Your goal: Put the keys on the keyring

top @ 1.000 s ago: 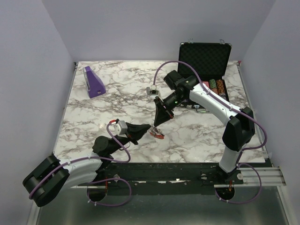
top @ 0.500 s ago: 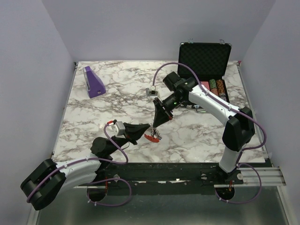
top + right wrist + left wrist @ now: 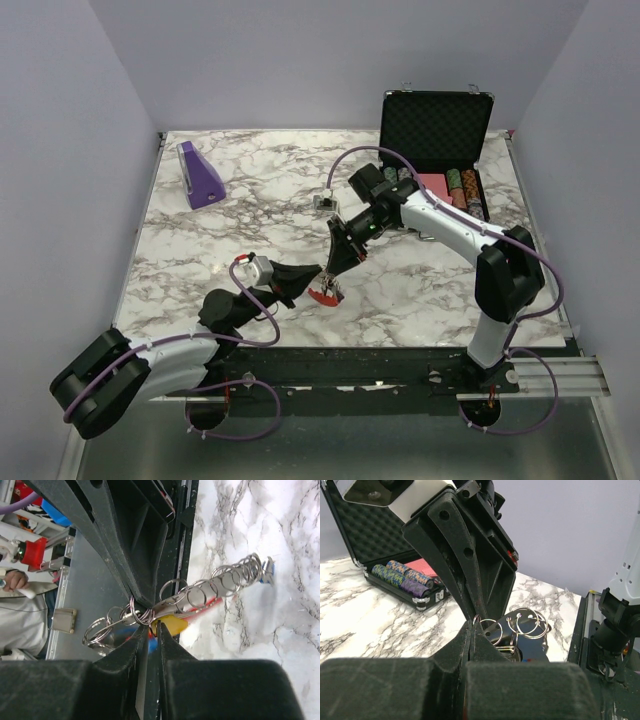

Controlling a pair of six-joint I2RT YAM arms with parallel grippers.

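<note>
A purple wedge (image 3: 200, 175) sits far left; an open black case (image 3: 437, 130) (poker chips (image 3: 462, 185) inside) far right.

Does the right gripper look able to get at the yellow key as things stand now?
Probably yes. The yellow key sits right at the right gripper's fingertips, among the keyring's rings. Only the left gripper, pinching the same bunch, crowds it.
</note>
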